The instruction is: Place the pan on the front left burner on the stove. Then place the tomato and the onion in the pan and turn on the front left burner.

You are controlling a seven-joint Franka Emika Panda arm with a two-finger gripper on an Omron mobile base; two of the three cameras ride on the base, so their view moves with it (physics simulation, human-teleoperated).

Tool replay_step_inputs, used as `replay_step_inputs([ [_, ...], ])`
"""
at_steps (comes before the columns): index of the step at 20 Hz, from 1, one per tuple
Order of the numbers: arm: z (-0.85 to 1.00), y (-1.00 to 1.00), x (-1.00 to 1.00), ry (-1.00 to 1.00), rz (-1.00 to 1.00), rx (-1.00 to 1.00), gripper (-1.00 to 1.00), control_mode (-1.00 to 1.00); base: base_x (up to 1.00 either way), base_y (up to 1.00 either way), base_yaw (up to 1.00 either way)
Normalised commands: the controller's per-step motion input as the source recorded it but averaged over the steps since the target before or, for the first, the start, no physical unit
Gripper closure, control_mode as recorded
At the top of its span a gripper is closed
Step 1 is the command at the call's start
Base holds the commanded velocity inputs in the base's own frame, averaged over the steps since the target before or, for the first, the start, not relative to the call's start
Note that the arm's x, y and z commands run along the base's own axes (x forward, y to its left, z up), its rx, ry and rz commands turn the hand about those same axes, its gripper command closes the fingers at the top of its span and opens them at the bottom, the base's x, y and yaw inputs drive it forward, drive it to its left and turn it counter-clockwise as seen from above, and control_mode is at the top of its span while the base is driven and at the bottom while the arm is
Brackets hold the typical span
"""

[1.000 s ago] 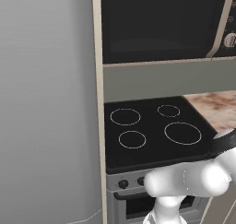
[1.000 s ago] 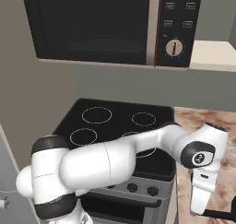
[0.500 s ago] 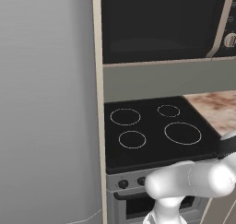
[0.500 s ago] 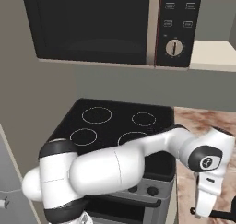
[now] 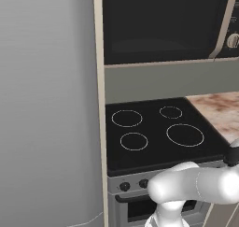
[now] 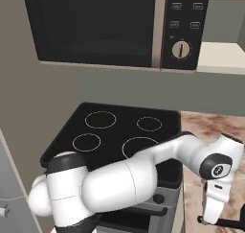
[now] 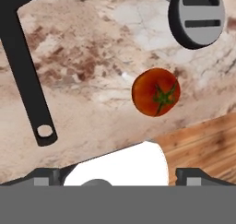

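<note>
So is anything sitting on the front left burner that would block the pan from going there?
Nothing visible does. The front left burner is a bare ring on the stove, as are the other three rings.

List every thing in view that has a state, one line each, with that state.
stove: all four burner rings bare, nothing on the glass.
front left burner: no pan on it.
pan: long black handle lies on the marble counter, off the stove.
tomato: lies on the counter, untouched.
microwave: door closed.
gripper: open, holding nothing.
</note>
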Motion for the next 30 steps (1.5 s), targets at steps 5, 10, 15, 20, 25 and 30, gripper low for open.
replay_step_inputs([
  [5,-0.2,0.0,0.04,0.0,0.0,0.0,-1.0,-1.0,0.0,0.0,0.0],
  [10,-0.23,0.0,0.07,0.0,0.0,0.0,-1.0,-1.0,0.0,0.0,0.0],
  [15,-0.17,-0.03,0.11,0.0,0.0,0.0,-1.0,-1.0,0.0,0.0,0.0],
  [20,-0.12,-0.13,0.08,-0.01,0.0,0.0,-1.0,-1.0,0.0,0.0,0.0],
  [25,-0.09,-0.16,0.13,-0.03,0.0,0.0,-1.0,-1.0,0.0,0.0,0.0],
  [30,-0.1,-0.2,0.1,-0.03,0.0,0.0,-1.0,-1.0,0.0,0.0,0.0],
])
